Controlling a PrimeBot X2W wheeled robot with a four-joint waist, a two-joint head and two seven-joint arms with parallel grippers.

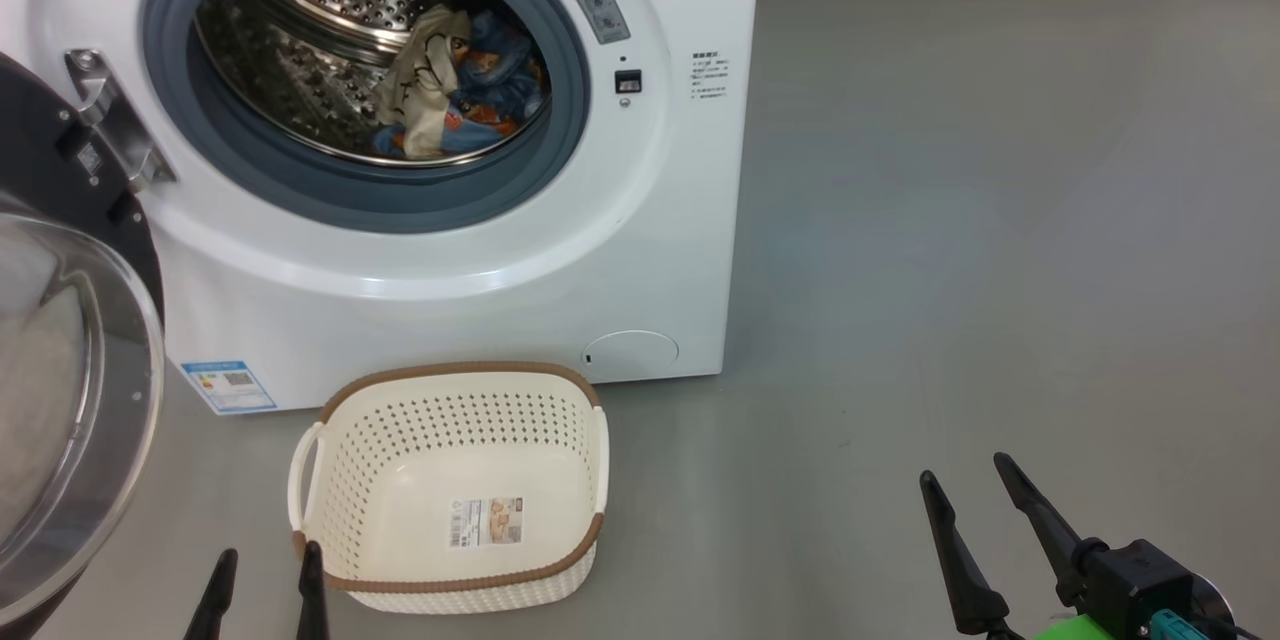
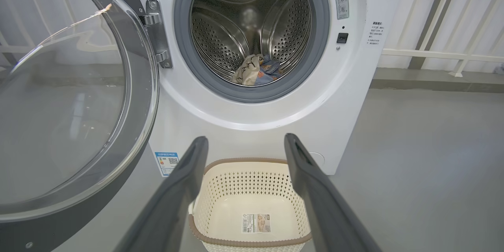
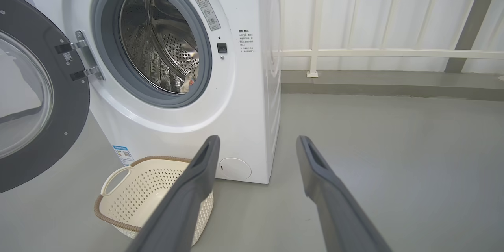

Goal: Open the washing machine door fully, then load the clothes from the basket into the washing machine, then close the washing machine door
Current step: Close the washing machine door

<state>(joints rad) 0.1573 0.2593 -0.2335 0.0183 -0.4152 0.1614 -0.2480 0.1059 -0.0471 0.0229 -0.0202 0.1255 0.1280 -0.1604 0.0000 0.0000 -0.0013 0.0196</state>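
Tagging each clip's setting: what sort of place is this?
Likely a laundry corner, perhaps a balcony or utility area: a white washing machine stands on a grey floor, a basket before it, with a white railing behind.

Laundry corner, bare utility or balcony type. White front-load washer point(image 1: 660, 250) at 11 o'clock in head view, door point(image 1: 70, 390) open at 9, clothes point(image 1: 470, 90) in steel drum point(image 1: 330, 0). Blue energy label point(image 1: 228, 386) on washer front. Perforated basket point(image 1: 460, 368) on floor at 6, near washer. Smooth grey floor point(image 1: 1000, 220) from 3 to 5. In right wrist view at 2: low grey kerb point(image 3: 393, 84), white railing point(image 3: 393, 53), pale sheeting point(image 3: 374, 8) behind.
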